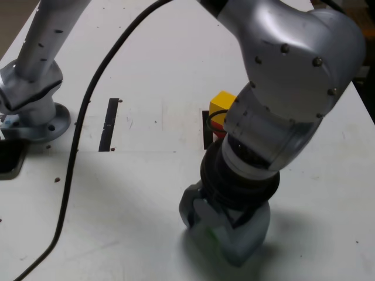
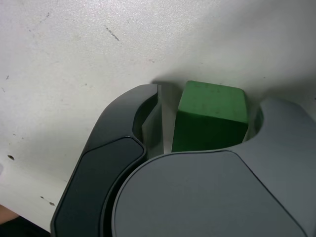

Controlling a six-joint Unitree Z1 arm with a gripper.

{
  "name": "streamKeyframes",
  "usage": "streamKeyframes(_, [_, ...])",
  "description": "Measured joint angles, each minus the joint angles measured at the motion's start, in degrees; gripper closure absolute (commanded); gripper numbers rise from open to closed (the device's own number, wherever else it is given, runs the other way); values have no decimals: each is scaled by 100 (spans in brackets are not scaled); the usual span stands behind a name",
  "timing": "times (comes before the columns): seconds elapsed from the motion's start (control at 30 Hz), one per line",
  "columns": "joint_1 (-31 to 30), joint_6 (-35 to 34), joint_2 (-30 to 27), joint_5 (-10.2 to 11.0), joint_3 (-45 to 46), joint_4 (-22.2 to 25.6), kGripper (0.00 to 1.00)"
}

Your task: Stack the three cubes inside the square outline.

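Down between the jaws, the green cube [image 2: 210,116] is seen in the wrist view, sitting on the white counter [image 2: 74,59]; one jaw stands a little apart from it with a strip of counter showing in the gap, while the other jaw is just beside the cube's opposite face, and whether it touches cannot be told. The jaws are thus parted around the cube rather than pressed onto it from both sides. In the exterior view only a sliver of green is visible low on the gripper [image 1: 220,231], which points down at the counter near the lower middle of the picture. Farther back, the yellow cube [image 1: 222,102] is seen resting on top of the red cube [image 1: 218,124], of which only a small part shows past the arm's grey housing [image 1: 293,76]. This pair stands at the square outline [image 1: 207,132], of which only one black edge is visible, the rest being hidden by the arm, so whether the cubes lie fully inside it cannot be told. Well apart, toward the exterior view's left, a straight black tape strip [image 1: 109,124] is laid on the counter. A black cable [image 1: 76,146] hangs in front of the surface beside that strip, and the arm's base [image 1: 38,114] is bolted down at the far left of the exterior view.
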Motion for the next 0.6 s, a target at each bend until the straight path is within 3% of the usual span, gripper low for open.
streamKeyframes(0.1, [0, 0, 0, 45, -1, -67, 69])
streamKeyframes(0.2, [0, 1, -1, 75, -7, -87, 76])
streamKeyframes(0.43, [0, 0, -13, 123, -19, -95, 78])
streamKeyframes(0.6, [0, -98, -290, 325, -7, 40, 78])
